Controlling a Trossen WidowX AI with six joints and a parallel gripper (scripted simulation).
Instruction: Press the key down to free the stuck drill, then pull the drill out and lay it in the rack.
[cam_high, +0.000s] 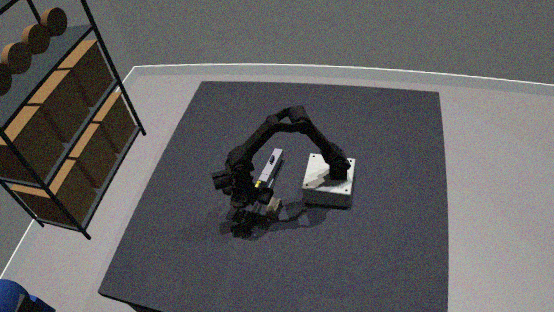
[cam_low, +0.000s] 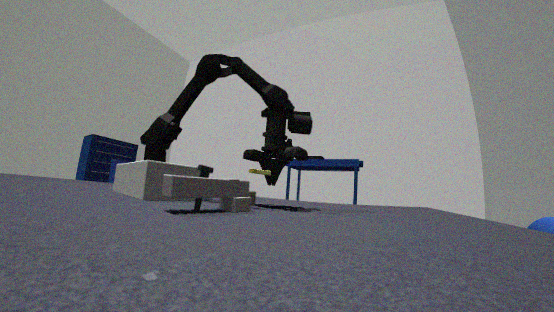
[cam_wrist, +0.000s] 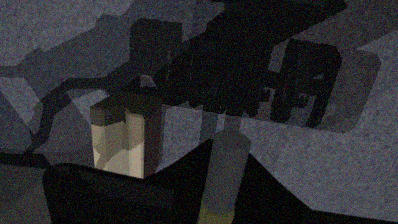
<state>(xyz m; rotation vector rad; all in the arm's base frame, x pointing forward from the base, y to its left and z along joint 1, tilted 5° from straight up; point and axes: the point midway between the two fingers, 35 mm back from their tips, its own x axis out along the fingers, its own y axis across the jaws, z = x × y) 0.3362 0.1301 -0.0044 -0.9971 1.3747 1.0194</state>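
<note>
My gripper (cam_low: 271, 181) (cam_wrist: 223, 149) points down, shut on the drill (cam_low: 260, 171) (cam_wrist: 227, 175). The drill is a grey rod with a yellow part, held level above the table; its yellow part is also seen in the top view. The long pale holder (cam_high: 267, 171) (cam_low: 207, 186) lies beside the gripper, below the drill's height, and bears a small black piece, seemingly the key (cam_high: 272, 159) (cam_low: 205, 170). A small notched beige block, seemingly the rack (cam_high: 274, 206) (cam_wrist: 119, 145), stands below and beside the gripper. The fingertips are hidden in the top view.
The arm stands on a white base box (cam_high: 320, 172) (cam_low: 132, 180), beside the holder on the dark table (cam_high: 390, 240). A shelf with brown boxes (cam_high: 60, 125) stands off the table. A blue bench (cam_low: 325, 164) and a blue cabinet (cam_low: 107, 157) stand in the background.
</note>
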